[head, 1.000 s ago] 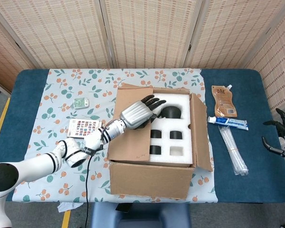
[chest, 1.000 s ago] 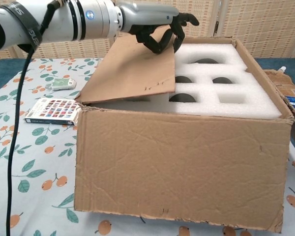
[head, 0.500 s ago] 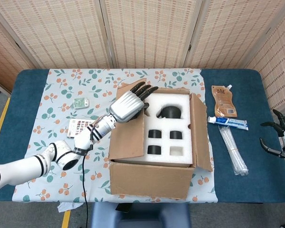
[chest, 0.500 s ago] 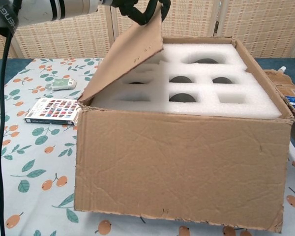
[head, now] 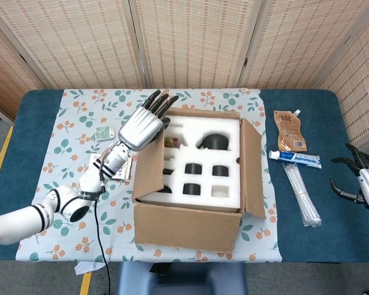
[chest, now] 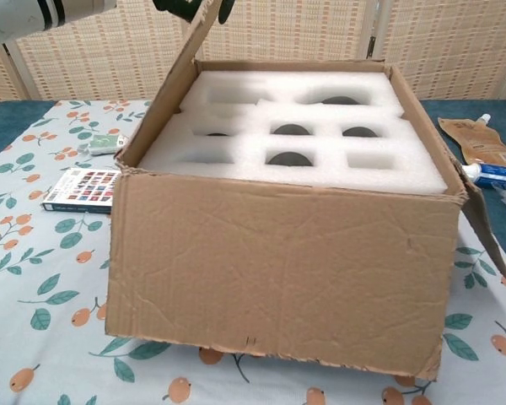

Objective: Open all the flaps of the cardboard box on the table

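The cardboard box (head: pixel 187 221) stands mid-table with a white foam insert (head: pixel 200 157) showing in its top. Its left flap (head: pixel 149 163) stands almost upright, and its right flap (head: pixel 251 166) leans outward. My left hand (head: pixel 141 123) holds the left flap's upper edge between thumb and fingers, fingers stretched out and apart. In the chest view the same flap (chest: pixel 164 89) rises at the box's left, with the dark fingertips of the left hand (chest: pixel 190 7) at its top edge. My right hand (head: pixel 357 181) hovers at the table's far right edge, fingers apart and empty.
A colour-swatch booklet (head: pixel 114 167) lies just left of the box, and a small green and white item (head: pixel 104 133) lies behind it. To the right of the box are a brown pouch (head: pixel 289 130), a toothpaste tube (head: pixel 295 159) and a bundle of clear strips (head: pixel 301 193).
My left hand has swung the left flap up from lying over the foam to nearly upright, moving left with it. The box has shifted slightly left. The right hand has barely moved.
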`<action>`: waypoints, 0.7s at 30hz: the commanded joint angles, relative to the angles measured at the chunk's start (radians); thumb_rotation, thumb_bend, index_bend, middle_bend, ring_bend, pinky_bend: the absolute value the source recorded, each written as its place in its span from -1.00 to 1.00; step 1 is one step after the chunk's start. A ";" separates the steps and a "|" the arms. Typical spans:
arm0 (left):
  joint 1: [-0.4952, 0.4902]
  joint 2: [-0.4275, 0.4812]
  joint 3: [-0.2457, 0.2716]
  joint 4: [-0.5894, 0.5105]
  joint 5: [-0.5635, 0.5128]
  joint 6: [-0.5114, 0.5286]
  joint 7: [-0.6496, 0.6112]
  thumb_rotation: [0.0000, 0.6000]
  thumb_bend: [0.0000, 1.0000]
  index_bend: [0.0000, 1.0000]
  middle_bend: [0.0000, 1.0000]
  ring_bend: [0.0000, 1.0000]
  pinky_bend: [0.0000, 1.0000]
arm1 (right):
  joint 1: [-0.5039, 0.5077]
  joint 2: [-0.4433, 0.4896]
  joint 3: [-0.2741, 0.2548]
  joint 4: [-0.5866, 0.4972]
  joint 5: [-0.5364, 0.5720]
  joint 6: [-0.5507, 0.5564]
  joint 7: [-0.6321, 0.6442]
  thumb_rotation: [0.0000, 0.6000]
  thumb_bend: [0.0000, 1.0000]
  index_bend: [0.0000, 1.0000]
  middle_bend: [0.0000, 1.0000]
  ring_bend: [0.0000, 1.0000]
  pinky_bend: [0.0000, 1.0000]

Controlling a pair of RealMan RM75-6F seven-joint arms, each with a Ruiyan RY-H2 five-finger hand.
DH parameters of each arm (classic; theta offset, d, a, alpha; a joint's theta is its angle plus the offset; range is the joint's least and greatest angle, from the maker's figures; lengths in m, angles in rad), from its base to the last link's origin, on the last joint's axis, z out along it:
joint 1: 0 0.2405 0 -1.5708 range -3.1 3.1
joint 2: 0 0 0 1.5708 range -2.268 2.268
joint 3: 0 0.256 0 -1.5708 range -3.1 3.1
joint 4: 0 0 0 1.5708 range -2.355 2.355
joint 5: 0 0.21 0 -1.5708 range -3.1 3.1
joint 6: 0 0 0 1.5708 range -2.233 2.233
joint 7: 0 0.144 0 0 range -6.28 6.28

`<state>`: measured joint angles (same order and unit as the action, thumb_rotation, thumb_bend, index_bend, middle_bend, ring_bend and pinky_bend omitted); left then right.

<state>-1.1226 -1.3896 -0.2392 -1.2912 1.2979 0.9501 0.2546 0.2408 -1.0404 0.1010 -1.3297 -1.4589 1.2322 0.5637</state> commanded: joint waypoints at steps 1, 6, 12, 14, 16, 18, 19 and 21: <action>0.009 0.008 -0.008 -0.009 -0.012 -0.001 -0.013 1.00 1.00 -0.05 -1.00 -1.00 -1.00 | 0.000 -0.001 0.000 -0.002 0.001 0.003 -0.004 0.07 -0.05 -0.51 -1.00 -1.00 -1.00; 0.024 0.018 -0.019 -0.015 -0.008 0.015 -0.045 1.00 1.00 -0.19 -1.00 -1.00 -1.00 | -0.001 0.000 0.001 -0.006 0.004 0.006 -0.008 0.06 -0.05 -0.51 -1.00 -1.00 -1.00; 0.043 0.012 -0.017 0.022 -0.011 0.037 -0.017 1.00 1.00 -0.19 -1.00 -1.00 -1.00 | 0.006 -0.002 -0.008 -0.012 -0.014 0.002 -0.005 0.06 -0.04 -0.51 -1.00 -1.00 -1.00; 0.050 0.012 -0.018 0.034 -0.019 0.042 0.001 1.00 1.00 -0.15 -1.00 -1.00 -1.00 | 0.005 -0.002 -0.007 -0.011 -0.012 0.006 -0.005 0.06 -0.04 -0.51 -1.00 -1.00 -1.00; 0.059 0.011 -0.017 0.044 -0.026 0.053 0.024 1.00 1.00 -0.14 -1.00 -1.00 -1.00 | 0.005 -0.002 -0.008 -0.011 -0.011 0.006 -0.005 0.07 -0.04 -0.51 -1.00 -1.00 -1.00; 0.069 0.013 -0.022 0.050 -0.034 0.065 0.033 1.00 1.00 -0.15 -1.00 -1.00 -1.00 | 0.006 -0.002 -0.011 -0.010 -0.013 0.002 -0.006 0.07 -0.04 -0.51 -1.00 -1.00 -1.00; 0.073 0.014 -0.025 0.051 -0.038 0.070 0.030 1.00 1.00 -0.16 -1.00 -1.00 -1.00 | 0.007 -0.003 -0.012 -0.010 -0.014 0.000 -0.006 0.07 -0.04 -0.51 -1.00 -1.00 -1.00; 0.084 0.020 -0.030 0.053 -0.047 0.077 0.027 1.00 1.00 -0.20 -1.00 -1.00 -1.00 | 0.009 -0.003 -0.013 -0.010 -0.014 -0.004 -0.006 0.07 -0.04 -0.51 -1.00 -1.00 -1.00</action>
<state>-1.0430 -1.3727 -0.2664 -1.2405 1.2553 1.0242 0.2831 0.2496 -1.0434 0.0883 -1.3401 -1.4727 1.2290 0.5575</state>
